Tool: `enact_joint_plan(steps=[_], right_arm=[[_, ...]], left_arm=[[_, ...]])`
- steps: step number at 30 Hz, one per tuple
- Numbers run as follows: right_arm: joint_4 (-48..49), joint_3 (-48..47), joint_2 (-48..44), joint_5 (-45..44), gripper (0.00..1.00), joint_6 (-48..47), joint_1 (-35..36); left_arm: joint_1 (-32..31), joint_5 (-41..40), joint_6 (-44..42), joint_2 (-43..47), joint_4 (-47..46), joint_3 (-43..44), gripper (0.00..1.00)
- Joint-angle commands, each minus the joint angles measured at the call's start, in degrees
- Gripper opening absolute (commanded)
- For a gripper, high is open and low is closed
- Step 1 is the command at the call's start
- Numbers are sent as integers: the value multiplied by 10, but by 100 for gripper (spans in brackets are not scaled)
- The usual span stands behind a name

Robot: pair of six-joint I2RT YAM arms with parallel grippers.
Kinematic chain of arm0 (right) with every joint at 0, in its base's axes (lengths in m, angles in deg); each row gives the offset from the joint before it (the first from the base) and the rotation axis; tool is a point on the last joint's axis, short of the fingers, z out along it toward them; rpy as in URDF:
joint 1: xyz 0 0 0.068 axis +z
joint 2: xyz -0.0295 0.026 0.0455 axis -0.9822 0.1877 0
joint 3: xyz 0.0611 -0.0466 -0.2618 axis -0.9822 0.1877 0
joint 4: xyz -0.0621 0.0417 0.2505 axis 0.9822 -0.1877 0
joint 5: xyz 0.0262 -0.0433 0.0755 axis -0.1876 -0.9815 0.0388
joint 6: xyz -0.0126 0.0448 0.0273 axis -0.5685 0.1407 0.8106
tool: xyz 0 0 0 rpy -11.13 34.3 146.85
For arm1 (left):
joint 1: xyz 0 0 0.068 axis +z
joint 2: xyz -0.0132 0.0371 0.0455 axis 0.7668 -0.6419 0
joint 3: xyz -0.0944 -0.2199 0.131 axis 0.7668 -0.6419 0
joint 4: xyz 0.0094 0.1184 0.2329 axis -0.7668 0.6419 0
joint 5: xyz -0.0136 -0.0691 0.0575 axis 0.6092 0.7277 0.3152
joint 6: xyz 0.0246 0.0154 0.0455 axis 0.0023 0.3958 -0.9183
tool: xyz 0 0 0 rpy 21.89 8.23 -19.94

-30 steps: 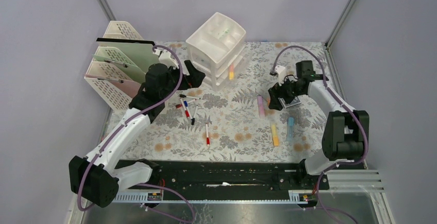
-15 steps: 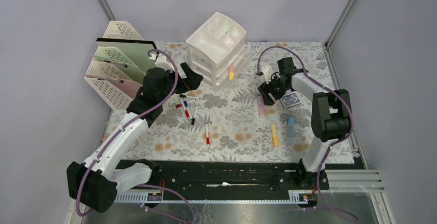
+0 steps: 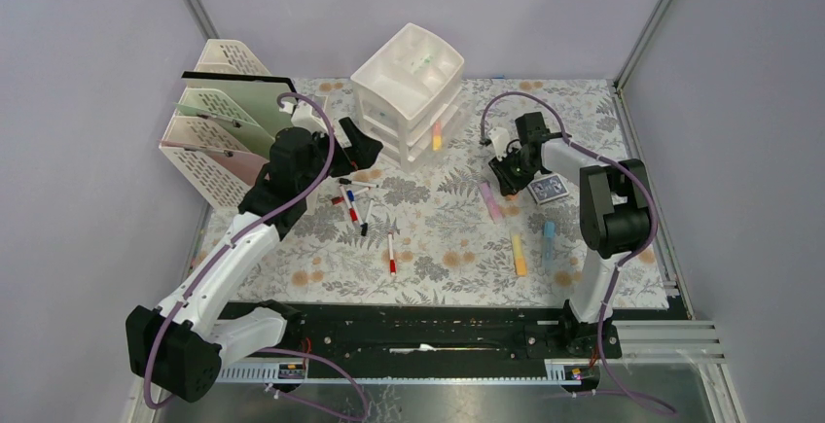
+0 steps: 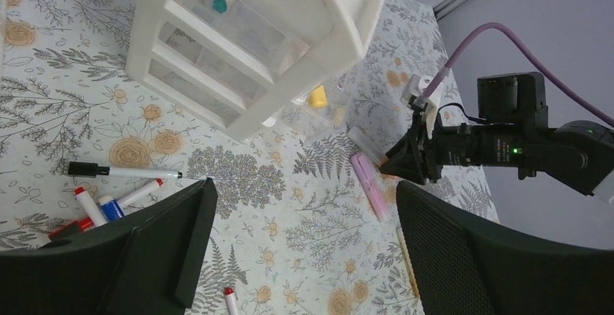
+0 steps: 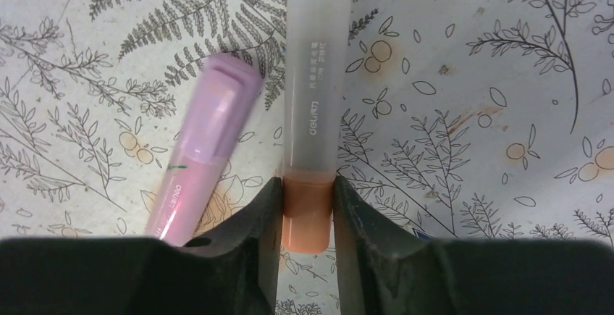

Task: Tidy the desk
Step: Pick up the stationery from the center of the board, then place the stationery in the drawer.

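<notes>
The desk (image 3: 438, 233) is covered with a fern-and-flower cloth. My right gripper (image 3: 506, 172) is down at its back right, beside the pink highlighter (image 3: 492, 199). In the right wrist view my right gripper (image 5: 307, 186) is shut on an orange highlighter (image 5: 310, 217) with a frosted cap (image 5: 316, 76). It lies on the cloth, and both jaws touch its body. The pink highlighter (image 5: 203, 148) lies just left of it. My left gripper (image 3: 362, 151) hangs open and holds nothing, in front of the white drawer unit (image 3: 407, 92) and over loose markers (image 3: 352, 204).
A yellow highlighter (image 3: 519, 254), a blue one (image 3: 549, 243) and a card deck (image 3: 550, 188) lie near the right arm. A red-capped marker (image 3: 391, 253) lies mid-desk. The cream file rack (image 3: 219, 122) stands at the back left. A yellow item (image 4: 317, 98) sits in a partly open drawer.
The right arm swung left and back, dropped over the orange highlighter, and its jaws closed onto it. The left arm shifted slightly at first, then stayed still and open.
</notes>
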Motion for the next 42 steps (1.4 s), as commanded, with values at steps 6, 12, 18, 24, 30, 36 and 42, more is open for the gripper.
enact_joint_plan(steps=[6,12,18,24,30,36,42], right_arm=[[25,-11,-3,-42,17,30,5],[24,-6,-47,-10,12,57,4],[24,-12,-105,64,6,101,1],[38,-53,-127,197,6,195,2],[141,-86,-106,279,2,394,7],[257,-109,-69,188,0,635,39],[291,-136,-22,79,0,849,57]], left_arm=[[10,15,51,7,-59,-15,99],[21,64,85,-9,-96,-30,99],[24,79,96,-9,-108,-38,99],[25,89,109,-10,-111,-39,99],[25,92,119,-9,-112,-32,99],[25,96,150,-15,-117,-35,99],[25,103,180,-19,-122,-41,99]])
